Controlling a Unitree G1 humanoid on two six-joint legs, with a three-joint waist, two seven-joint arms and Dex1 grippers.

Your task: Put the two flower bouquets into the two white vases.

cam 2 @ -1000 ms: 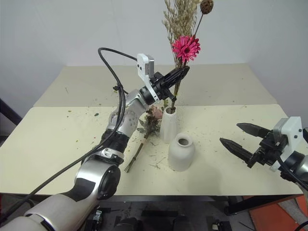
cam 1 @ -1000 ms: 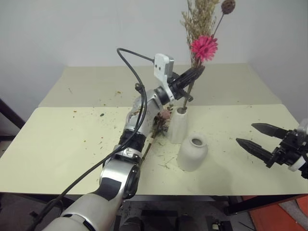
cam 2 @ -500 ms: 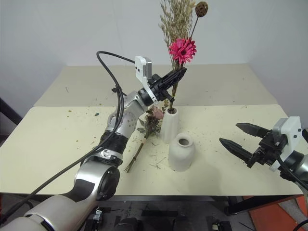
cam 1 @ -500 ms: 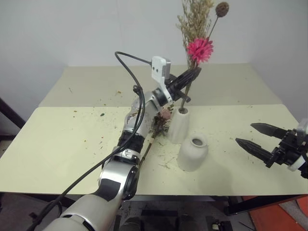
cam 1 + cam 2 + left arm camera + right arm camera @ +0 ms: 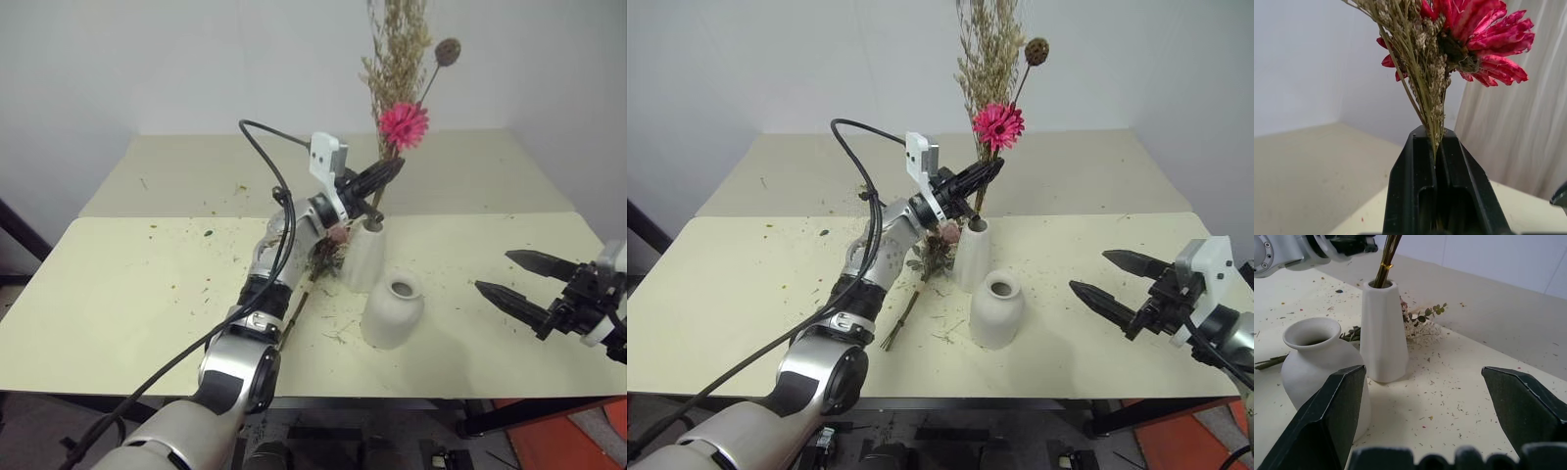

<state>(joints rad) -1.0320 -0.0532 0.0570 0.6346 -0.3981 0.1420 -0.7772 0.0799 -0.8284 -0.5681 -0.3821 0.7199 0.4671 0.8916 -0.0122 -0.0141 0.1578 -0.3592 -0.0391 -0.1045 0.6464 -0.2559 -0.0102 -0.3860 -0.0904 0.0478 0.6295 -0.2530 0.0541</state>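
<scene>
The thin bouquet of tan dried grasses with a magenta daisy (image 5: 403, 125) and brown seed head stands upright, its stems inside the mouth of the tall slim white vase (image 5: 365, 257). My left gripper (image 5: 384, 173) is shut on those stems just above the vase; the left wrist view shows the stems (image 5: 1435, 122) pinched between its fingers. The squat round white vase (image 5: 393, 309) stands just in front, with nothing in it. The fuller bouquet with pink roses and green leaves (image 5: 933, 247) lies on the table left of the tall vase, partly behind my left arm. At the right, my right gripper (image 5: 517, 284) hovers open and holds nothing.
Dried plant bits are scattered over the two pale yellow tables (image 5: 127, 284). A seam (image 5: 176, 217) runs between the near and far tabletops. A black cable (image 5: 265, 166) loops over my left arm. A white wall rises behind.
My left gripper has lowered with the dried bouquet, sinking its stems deeper into the tall vase. The right gripper has stayed in place.
</scene>
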